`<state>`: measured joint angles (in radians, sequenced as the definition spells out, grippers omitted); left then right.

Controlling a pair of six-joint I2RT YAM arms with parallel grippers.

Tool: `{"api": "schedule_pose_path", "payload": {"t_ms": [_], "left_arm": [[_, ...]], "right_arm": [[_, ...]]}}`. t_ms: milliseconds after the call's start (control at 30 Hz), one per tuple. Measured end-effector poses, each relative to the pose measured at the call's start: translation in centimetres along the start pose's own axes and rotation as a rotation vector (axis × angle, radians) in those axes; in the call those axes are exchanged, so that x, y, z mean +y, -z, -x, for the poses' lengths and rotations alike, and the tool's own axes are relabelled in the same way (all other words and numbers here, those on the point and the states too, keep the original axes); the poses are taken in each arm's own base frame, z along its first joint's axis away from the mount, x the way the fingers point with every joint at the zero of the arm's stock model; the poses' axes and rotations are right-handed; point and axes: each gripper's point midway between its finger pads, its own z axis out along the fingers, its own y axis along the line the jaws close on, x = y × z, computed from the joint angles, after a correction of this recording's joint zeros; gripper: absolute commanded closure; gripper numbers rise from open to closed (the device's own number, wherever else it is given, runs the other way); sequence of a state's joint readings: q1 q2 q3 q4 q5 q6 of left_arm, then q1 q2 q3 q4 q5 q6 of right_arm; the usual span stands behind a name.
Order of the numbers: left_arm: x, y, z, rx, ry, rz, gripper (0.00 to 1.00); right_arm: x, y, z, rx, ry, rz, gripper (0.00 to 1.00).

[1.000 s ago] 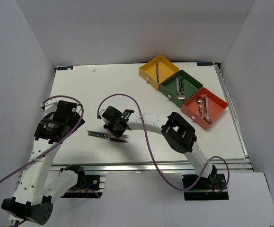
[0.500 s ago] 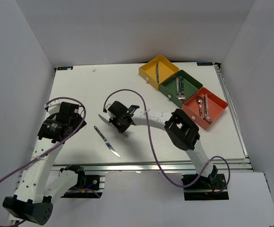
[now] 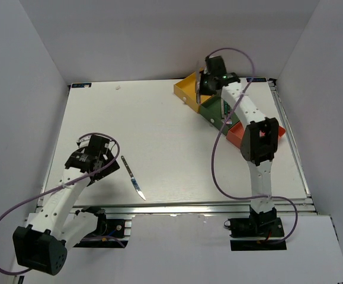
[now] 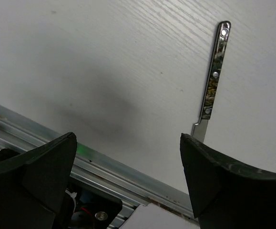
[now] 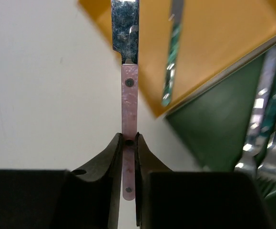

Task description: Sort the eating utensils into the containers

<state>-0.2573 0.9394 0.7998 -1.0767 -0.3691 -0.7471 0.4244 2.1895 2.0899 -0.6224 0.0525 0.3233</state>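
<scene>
While the right pincer clamps a pink-handled knife, the left pincer gapes above the white-walled table.

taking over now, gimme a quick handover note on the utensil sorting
Right gripper: jaws shut on the pink-handled knife, held at the yellow tray edge.
Left gripper: jaws open, empty, above the table knife.
Done: teal-handled knife in yellow tray, forks in green tray; red tray mostly hidden by the right arm.
Left: release pink-handled knife, then sort table knife.
</scene>
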Motion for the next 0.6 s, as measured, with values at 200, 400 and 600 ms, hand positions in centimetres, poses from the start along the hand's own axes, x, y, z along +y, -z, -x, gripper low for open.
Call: {"api": "schedule_pose_path", "payload": {"t_ms": [200, 400, 600], "left_arm": [[-2.6, -0.8, -0.3, 0.043, -0.030, -0.097, 0.02], [-4.4, -1.1, 0.1, 0.070, -0.069, -0.153, 0.02], [-5.8, -1.3, 0.7, 0.072, -0.088, -0.193, 0.02]], "right_arm": [[-6.8, -2.6, 4.9, -0.097, -0.114, -0.066, 1.00], [-8.6, -7.4, 0.8, 0.009, -0.133, -0.060, 1.00], [-7.5, -7.7, 1.9, -0.030, -0.134, -0.003, 1.00]]}}
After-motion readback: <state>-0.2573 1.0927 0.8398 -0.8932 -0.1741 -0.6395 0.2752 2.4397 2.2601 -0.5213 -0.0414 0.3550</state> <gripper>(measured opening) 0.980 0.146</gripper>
